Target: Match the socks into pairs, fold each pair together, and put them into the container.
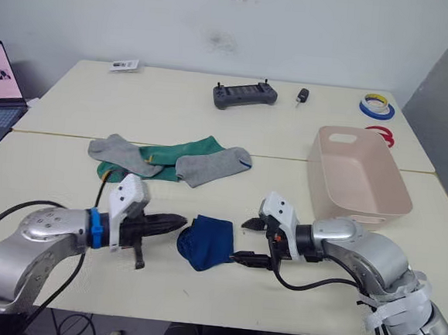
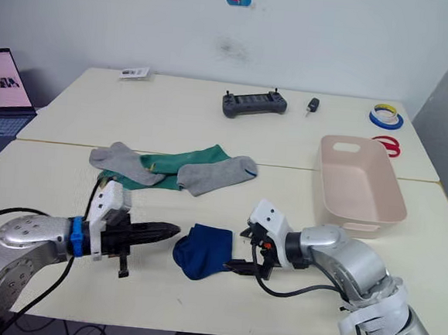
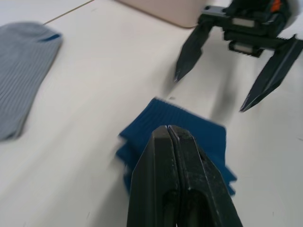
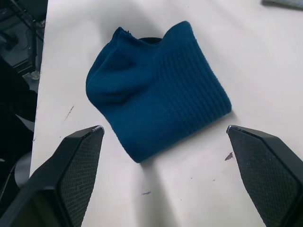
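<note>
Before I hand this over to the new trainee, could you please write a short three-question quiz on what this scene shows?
1. True or false: the container already holds a sock pair.
2. Which gripper is open: A) left gripper B) right gripper?
3. What lies on the table between the two grippers?

Key:
1. False; it looks empty.
2. B; its fingers stand wide apart, while the left one's are shut together.
3. The folded dark blue socks, touched by neither gripper.

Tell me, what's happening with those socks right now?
Left tool shut, empty. Right tool open beside folded blue socks. Grey and green socks unsorted. Container unobstructed.
</note>
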`<action>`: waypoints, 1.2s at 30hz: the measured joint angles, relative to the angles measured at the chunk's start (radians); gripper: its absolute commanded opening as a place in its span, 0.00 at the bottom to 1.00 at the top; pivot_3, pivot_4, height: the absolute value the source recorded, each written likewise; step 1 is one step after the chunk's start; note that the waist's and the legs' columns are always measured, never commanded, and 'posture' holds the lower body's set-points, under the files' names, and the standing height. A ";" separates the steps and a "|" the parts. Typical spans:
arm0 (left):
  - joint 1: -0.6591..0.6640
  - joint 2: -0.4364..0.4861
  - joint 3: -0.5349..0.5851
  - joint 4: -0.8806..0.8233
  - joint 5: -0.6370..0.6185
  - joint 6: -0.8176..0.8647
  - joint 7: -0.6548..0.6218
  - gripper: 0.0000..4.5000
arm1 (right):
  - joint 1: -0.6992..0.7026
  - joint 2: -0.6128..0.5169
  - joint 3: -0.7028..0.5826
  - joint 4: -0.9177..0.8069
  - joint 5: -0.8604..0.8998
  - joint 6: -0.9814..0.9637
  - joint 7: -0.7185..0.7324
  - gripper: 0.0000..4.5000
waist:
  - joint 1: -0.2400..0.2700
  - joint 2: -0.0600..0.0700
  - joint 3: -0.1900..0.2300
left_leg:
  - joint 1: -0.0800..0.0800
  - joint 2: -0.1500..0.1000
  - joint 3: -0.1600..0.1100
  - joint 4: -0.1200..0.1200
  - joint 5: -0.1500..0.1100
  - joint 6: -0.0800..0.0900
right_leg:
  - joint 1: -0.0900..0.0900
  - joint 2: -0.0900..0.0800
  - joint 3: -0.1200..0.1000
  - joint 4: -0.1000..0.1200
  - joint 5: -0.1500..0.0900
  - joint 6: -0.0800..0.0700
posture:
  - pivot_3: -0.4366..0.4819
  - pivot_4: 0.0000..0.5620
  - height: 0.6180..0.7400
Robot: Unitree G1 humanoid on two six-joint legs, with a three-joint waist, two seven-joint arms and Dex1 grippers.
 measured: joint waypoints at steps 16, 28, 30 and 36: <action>0.022 -0.054 -0.200 0.205 0.260 -0.264 0.011 0.00 | 0.000 0.090 0.002 0.050 -0.006 0.011 -0.094 0.99 | -0.003 0.000 0.000 | 0.000 0.001 0.001 -0.001 0.000 0.000 | -0.001 0.001 0.001 0.001 0.000 0.000 | 0.48 0.27 1.00; 0.084 -0.063 -0.178 0.179 0.260 -0.282 0.034 0.00 | -0.002 0.217 0.021 0.124 -0.010 0.115 -0.131 0.99 | -0.004 0.000 0.000 | 0.001 0.001 0.001 -0.001 0.000 0.000 | -0.001 0.001 0.000 0.001 0.000 0.000 | 0.48 0.27 1.00; 0.088 -0.066 -0.176 0.174 0.260 -0.282 0.042 0.00 | -0.005 0.234 0.022 0.132 -0.009 0.129 -0.131 0.99 | -0.005 0.000 -0.001 | 0.001 0.001 0.001 -0.001 0.000 0.000 | -0.001 0.001 0.000 0.001 0.000 0.000 | 0.48 0.27 1.00; 0.101 -0.067 -0.172 0.173 0.260 -0.283 0.048 0.00 | -0.015 0.292 0.015 0.172 -0.008 0.156 -0.136 0.86 | -0.009 0.000 -0.001 | 0.002 0.001 0.001 -0.001 0.000 0.000 | -0.001 0.001 0.000 0.001 0.000 0.000 | 0.48 0.27 1.00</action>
